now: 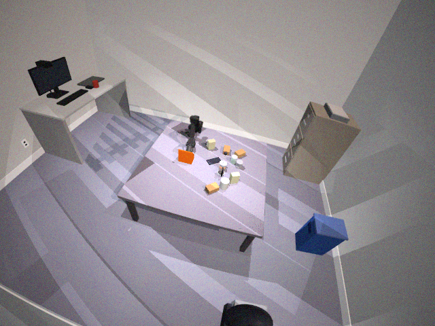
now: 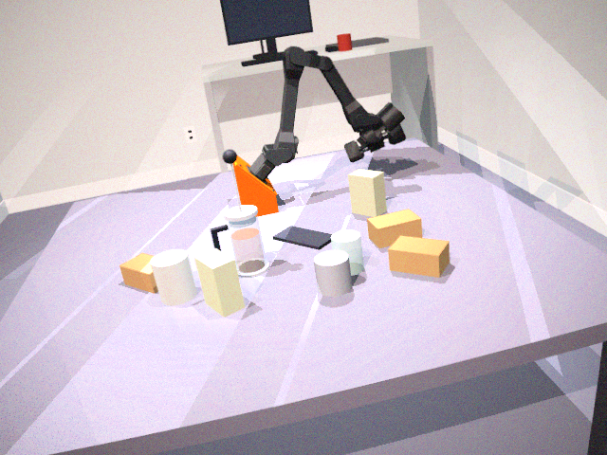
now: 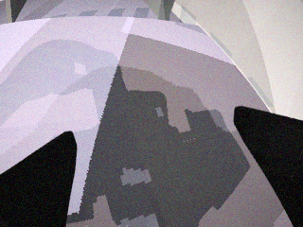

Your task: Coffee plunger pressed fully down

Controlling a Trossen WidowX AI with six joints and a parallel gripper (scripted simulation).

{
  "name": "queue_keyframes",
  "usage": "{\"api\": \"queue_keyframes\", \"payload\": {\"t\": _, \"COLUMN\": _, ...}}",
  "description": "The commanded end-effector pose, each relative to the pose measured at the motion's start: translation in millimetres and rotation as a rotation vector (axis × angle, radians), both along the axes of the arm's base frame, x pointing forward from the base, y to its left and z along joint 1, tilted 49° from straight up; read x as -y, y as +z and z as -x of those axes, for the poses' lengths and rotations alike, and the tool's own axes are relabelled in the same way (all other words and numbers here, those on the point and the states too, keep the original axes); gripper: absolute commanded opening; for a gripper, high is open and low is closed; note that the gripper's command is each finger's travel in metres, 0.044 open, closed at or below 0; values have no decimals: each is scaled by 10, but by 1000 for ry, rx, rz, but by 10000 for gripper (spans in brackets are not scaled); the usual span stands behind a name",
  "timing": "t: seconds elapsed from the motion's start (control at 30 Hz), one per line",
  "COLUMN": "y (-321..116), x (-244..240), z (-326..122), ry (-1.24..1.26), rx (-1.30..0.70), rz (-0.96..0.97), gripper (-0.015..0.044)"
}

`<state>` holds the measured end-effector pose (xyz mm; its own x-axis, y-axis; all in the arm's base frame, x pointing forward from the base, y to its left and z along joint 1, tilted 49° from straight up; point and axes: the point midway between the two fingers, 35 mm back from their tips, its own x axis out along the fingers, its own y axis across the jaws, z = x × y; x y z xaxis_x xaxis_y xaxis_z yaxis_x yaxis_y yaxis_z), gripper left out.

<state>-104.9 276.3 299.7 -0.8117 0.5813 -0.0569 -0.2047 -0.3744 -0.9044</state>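
Our black two-fingered claw (image 2: 366, 147) (image 3: 157, 127) is wide open and empty, probably prepping, while the clear glass coffee press (image 2: 248, 245) (image 1: 222, 166) stands well apart, black-knobbed plunger (image 2: 229, 156) up, ready for pressing.

Glass coffee press (image 2: 248, 245) upright, black plunger knob (image 2: 229, 156) raised high above it, claw (image 2: 375, 137) well apart, dark flat slab (image 2: 303, 237) near.

Open passage: the lilac table surface (image 1: 164, 189) (image 2: 353, 342) (image 3: 28, 35) nearest the exterior view. Obstacles: two upright pale-yellow blocks (image 2: 367, 193) (one just beside a white cylinder (image 1: 224, 183) (image 2: 174, 277)).
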Motion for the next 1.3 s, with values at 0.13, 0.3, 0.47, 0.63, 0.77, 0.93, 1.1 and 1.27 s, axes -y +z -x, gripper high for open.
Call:
{"api": "queue_keyframes", "payload": {"t": 0.13, "y": -55, "x": -354, "z": -1017, "ry": -361, "rx": -149, "rz": 214, "gripper": 440}}
{"api": "queue_keyframes", "payload": {"t": 0.3, "y": -86, "x": -377, "z": -1628, "ry": -560, "rx": -291, "rz": 327, "gripper": 440}}
{"api": "queue_keyframes", "payload": {"t": 0.47, "y": -118, "x": -297, "z": -2242, "ry": -751, "rx": -422, "rz": 398, "gripper": 440}}
{"api": "queue_keyframes", "payload": {"t": 0.63, "y": -119, "x": -222, "z": -2535, "ry": -836, "rx": -475, "rz": 413, "gripper": 440}}
{"api": "queue_keyframes", "payload": {"t": 0.77, "y": -119, "x": -31, "z": -2957, "ry": -972, "rx": -581, "rz": 436, "gripper": 440}}
{"api": "queue_keyframes", "payload": {"t": 0.93, "y": -195, "x": 76, "z": -3189, "ry": -1053, "rx": -699, "rz": 495, "gripper": 440}}
{"api": "queue_keyframes", "payload": {"t": 1.1, "y": -194, "x": 162, "z": -3342, "ry": -1102, "rx": -734, "rz": 491, "gripper": 440}}
{"api": "queue_keyframes", "payload": {"t": 1.27, "y": -198, "x": 363, "z": -3631, "ry": -1205, "rx": -827, "rz": 491, "gripper": 440}}
